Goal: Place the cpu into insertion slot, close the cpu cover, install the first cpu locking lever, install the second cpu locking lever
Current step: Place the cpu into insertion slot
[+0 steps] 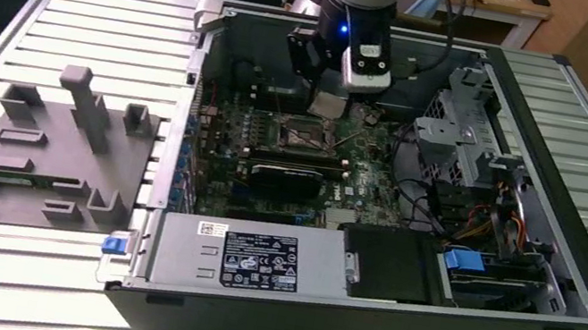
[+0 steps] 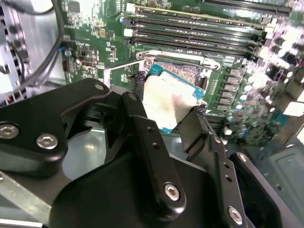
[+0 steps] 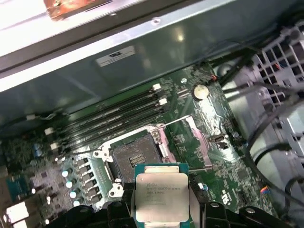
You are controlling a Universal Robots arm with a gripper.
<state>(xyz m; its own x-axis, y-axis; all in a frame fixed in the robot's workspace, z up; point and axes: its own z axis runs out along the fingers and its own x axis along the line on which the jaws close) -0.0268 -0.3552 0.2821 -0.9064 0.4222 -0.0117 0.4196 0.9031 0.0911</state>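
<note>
My gripper [image 2: 169, 97] is shut on the cpu [image 2: 170, 105], a flat square chip with a pale metal face, held by two opposite edges. In the first wrist view the cpu [image 3: 161, 195] hangs just short of the insertion slot [image 3: 134, 160], a dark square socket on the green motherboard [image 3: 209, 171]. The cpu is above the board and not touching it. The silvery cpu cover [image 3: 197, 138] appears swung open beside the socket. In the exterior view the gripper [image 1: 328, 108] holds the cpu [image 1: 328, 104] above and slightly behind the insertion slot [image 1: 302, 136], inside the open computer case.
Long memory slots [image 3: 114, 114] run behind the socket. A black fan card [image 1: 287, 178] sits in front of it, and cables and a drive cage [image 1: 478, 152] stand at the exterior view's right. A grey fixture block [image 1: 54, 150] lies on the slatted table at the exterior view's left.
</note>
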